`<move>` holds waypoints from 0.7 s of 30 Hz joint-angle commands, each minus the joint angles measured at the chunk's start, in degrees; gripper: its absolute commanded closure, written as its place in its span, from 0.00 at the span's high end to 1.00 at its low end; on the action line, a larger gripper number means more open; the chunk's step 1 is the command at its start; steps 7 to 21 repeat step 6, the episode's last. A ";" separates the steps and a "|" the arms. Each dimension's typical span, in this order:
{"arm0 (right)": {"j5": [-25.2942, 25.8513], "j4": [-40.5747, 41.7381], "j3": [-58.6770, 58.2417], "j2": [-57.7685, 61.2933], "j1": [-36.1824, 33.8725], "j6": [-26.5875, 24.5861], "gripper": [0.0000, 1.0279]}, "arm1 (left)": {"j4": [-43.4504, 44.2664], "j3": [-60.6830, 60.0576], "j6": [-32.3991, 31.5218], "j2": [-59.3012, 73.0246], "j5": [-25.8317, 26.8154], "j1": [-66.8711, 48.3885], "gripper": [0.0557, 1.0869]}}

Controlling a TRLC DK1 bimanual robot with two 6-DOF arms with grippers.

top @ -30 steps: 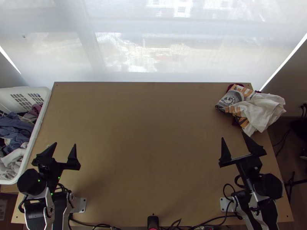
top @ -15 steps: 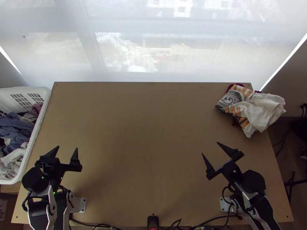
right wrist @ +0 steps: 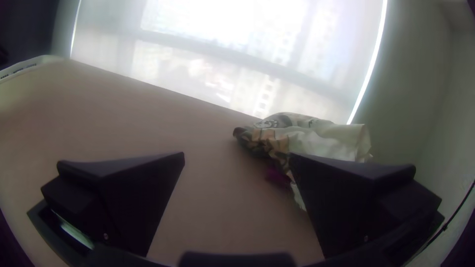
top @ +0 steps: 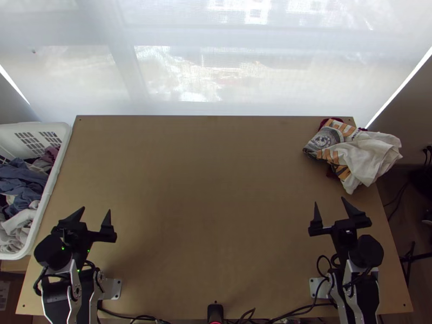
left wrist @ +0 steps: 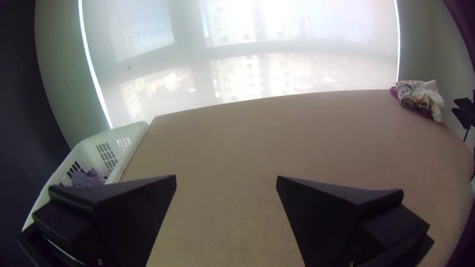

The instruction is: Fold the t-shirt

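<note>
A white t-shirt with orange and grey print [top: 351,151] lies bunched at the table's far right corner, partly over the right edge, with dark red cloth under it. My left gripper [top: 96,213] stands open near the basket, far from the shirt. Nearer the shirt, on its near side, my right gripper [top: 330,203] is open and holds nothing. In the left wrist view the gripper [left wrist: 226,179] has bare table between its fingers. In the right wrist view the gripper [right wrist: 237,155] is open, and the bunched shirt [right wrist: 316,141] lies beyond it, partly behind one finger.
A white laundry basket [top: 54,181] with blue, purple and pale clothes stands against the left table edge. Bare wooden table [top: 205,189] spreads between the arms. Black cables run along the near edge around a small black device [top: 215,312]. A pale blind hangs beyond the far edge.
My right gripper swung toward the middle and then turned back to point away from the near edge, ending slightly nearer that edge than at first. The left gripper shifted slightly toward the near edge.
</note>
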 commanded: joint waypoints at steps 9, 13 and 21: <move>-0.13 -0.06 -0.05 0.01 -4.68 0.01 0.95 | -0.62 -0.57 0.35 0.08 0.16 -0.37 0.96; -0.13 -0.06 -0.05 0.01 -4.68 0.01 0.95 | -0.62 -0.57 0.35 0.08 0.16 -0.37 0.96; -0.13 -0.06 -0.05 0.01 -4.68 0.01 0.95 | -0.62 -0.57 0.35 0.08 0.16 -0.37 0.96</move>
